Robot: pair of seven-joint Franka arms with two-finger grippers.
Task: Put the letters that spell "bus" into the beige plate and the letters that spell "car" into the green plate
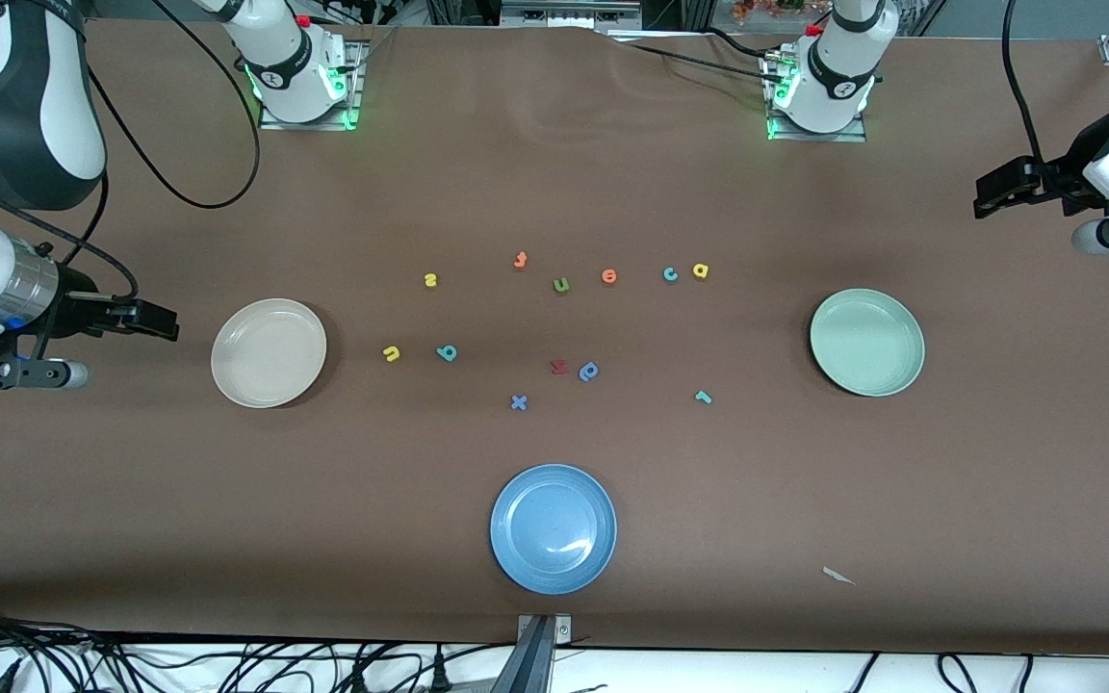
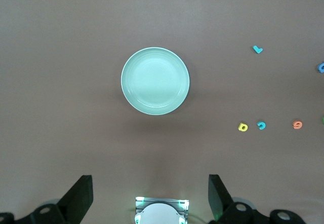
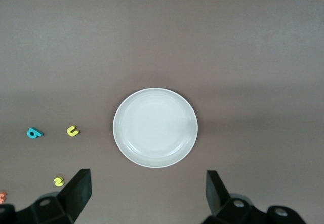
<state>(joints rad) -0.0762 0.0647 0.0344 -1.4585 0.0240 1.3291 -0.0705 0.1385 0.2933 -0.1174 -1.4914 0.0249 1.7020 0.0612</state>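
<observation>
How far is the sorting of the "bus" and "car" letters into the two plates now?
Nothing is done yet: the beige plate and green plate hold no letters. Nothing is in hand; the left end effector and right end effector wait open at their ends of the table. All six remain on the table: teal b, yellow u, yellow s, teal c, yellow a, teal r.

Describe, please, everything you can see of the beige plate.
The beige plate is round, shallow and cream-coloured, smooth and matte like plastic, with a low raised rim. It lies flat and upright on the brown table toward the right arm's end, empty, touched by nothing. The yellow "u" lies beside it, apart.
</observation>
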